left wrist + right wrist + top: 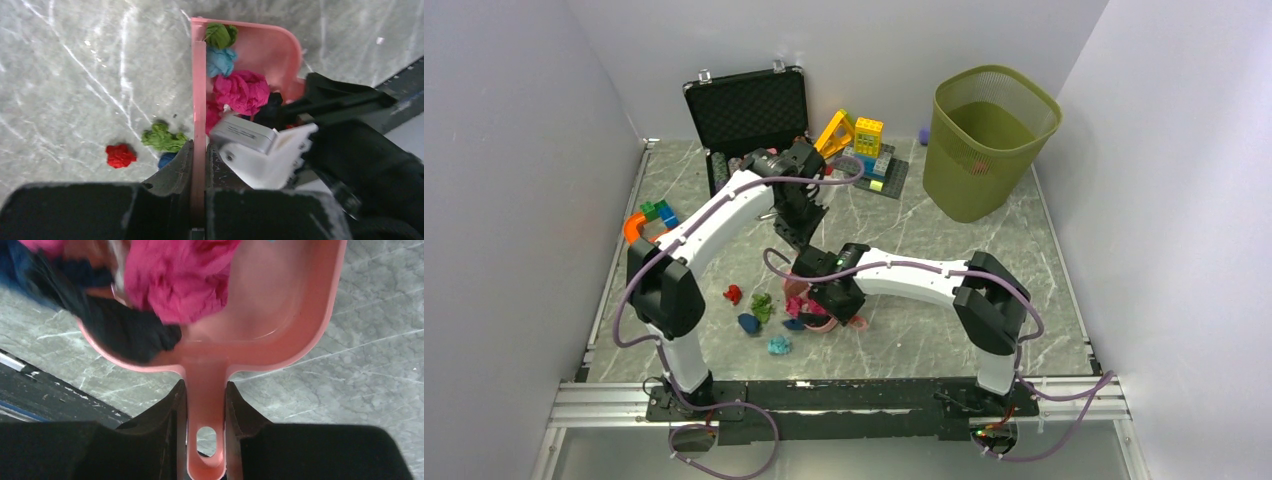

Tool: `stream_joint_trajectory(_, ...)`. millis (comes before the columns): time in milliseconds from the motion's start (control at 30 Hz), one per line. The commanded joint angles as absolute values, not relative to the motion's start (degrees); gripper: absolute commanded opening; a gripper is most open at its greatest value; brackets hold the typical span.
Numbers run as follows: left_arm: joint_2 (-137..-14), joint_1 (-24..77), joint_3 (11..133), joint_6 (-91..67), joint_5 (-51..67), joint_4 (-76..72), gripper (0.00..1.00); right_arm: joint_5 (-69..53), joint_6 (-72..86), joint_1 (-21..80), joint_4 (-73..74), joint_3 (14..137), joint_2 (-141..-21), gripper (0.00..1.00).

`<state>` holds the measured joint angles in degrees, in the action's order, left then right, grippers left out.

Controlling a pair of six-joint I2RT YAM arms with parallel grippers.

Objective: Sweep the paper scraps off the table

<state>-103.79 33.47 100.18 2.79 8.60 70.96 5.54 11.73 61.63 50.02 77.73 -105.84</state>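
1. While the right gripper (206, 390) is clamped tight on the handle of the pink dustpan (280, 315), the left gripper (199, 150) pinches a thin pink blade (199, 75), seen edge-on at the pan's mouth. I cannot tell whether it is a separate sweeper or the pan's own lip.
2. Some of the paper scraps (242, 91) sit in the pan: pink, teal, green and dark wads.
3. Loose on the table (75, 75) lie a red wad (120, 155), a green wad (161, 138) and a blue wad (165, 160). All three are at 9 o'clock from the left fingers, the green and blue just beside the blade.
4. Overhead, a teal wad (779, 345) lies at 7 o'clock from the pan.
5. The blade's long axis runs 12 to 6, broadside to these wads, and the left arm is nearer. I judge it must reach their 9 o'clock side, then draw them toward 3.
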Motion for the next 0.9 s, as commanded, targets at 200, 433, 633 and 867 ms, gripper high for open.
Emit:
stream_joint_trajectory(200, -97.73, 32.25, 103.06, -4.9, 10.89, 71.07, 0.0, 8.28, 12.0, 61.54, 46.19, 76.28, -102.83, 0.0)
stream_joint_trajectory(433, -91.28, 26.72, 101.66, -8.55, 9.27, 65.09, 0.0, 12.0, 12.74, 61.93, 43.04, 70.23, -96.27, 0.0)
stream_joint_trajectory(633, -79.6, 15.48, 90.53, -13.16, 9.9, 53.39, 0.0, 15.47, 12.17, 62.39, 39.5, 65.5, -89.82, 0.0)
stream_joint_trajectory(867, -70.09, 5.62, 78.4, -14.28, 8.89, 45.61, 0.0, 18.5, 11.22, 62.38, 37.44, 64.74, -82.64, 0.0)
